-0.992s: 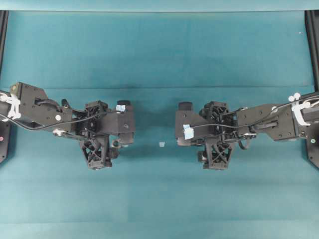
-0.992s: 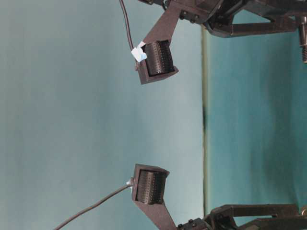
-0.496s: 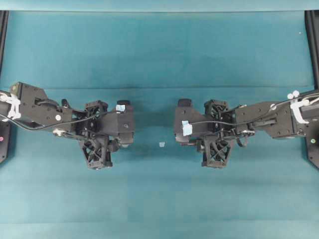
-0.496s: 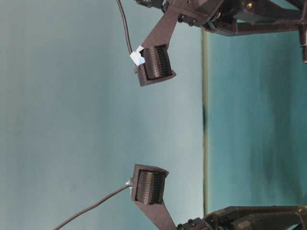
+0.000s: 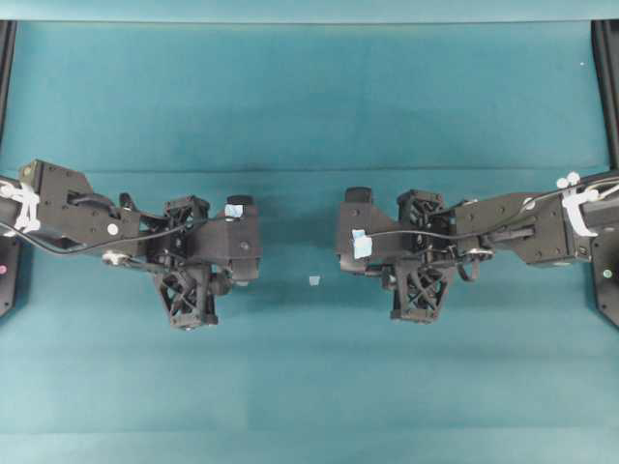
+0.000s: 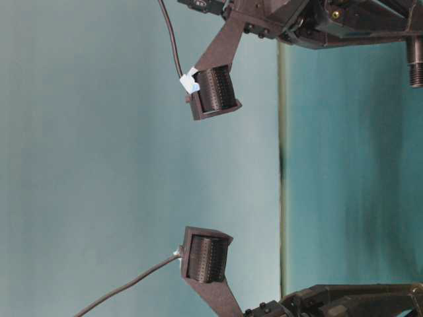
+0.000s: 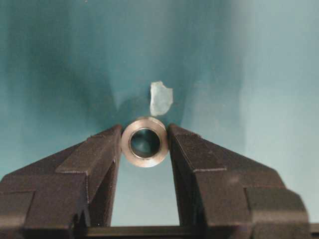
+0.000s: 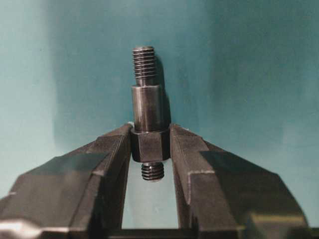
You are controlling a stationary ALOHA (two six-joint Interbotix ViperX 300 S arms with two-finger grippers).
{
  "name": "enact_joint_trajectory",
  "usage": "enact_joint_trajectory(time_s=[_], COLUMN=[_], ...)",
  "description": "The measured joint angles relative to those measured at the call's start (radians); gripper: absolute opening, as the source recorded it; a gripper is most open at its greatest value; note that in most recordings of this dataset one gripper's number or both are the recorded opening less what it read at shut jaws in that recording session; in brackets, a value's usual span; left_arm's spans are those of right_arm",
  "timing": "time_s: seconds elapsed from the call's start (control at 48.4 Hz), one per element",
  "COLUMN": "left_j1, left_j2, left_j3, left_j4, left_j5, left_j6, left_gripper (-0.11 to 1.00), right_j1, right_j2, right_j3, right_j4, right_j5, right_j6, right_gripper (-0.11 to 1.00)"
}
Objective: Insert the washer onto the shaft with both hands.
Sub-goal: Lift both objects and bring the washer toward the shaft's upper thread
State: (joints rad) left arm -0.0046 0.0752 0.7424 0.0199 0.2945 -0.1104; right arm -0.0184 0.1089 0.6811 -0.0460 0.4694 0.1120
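Two grippers face each other over the middle of the teal tabletop (image 5: 309,116), and we judge each part is pinched at its sides to leave it free for mating: left gripper (image 7: 144,144) clamps the washer (image 7: 145,142), right gripper (image 8: 150,145) the shaft (image 8: 146,107), tip forward.

Even, soft light throughout; wrist views are darker at edges, backgrounds softly blurred.
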Motion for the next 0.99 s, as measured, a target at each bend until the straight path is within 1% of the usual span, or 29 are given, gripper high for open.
enact_joint_trajectory(time_s=[0.372,0.6,0.744,0.848,0.992], left_j1=[-0.008,-0.008,-0.008,-0.009,-0.009], left_j2=[-0.028,-0.080,-0.107,-0.120,-0.133], left_j3=[0.003,0.012,0.021,0.040,0.067], left_j4=[0.002,0.000,0.002,0.002,0.002], left_j5=[-0.026,-0.084,-0.160,-0.256,-0.396], left_j6=[-0.002,-0.002,-0.003,-0.012,-0.021], left_gripper=[0.37,0.37,0.37,0.37,0.37], right_j1=[0.003,0.002,0.014,0.032,0.058], right_j2=[-0.012,-0.072,-0.115,-0.141,-0.175], right_j3=[0.003,0.017,0.048,0.081,0.143], right_j4=[0.000,0.000,0.008,0.023,0.046], right_j5=[-0.003,-0.064,-0.118,-0.179,-0.302], right_j6=[0.000,0.000,0.000,0.002,0.002], right_gripper=[0.01,0.01,0.01,0.01,0.01])
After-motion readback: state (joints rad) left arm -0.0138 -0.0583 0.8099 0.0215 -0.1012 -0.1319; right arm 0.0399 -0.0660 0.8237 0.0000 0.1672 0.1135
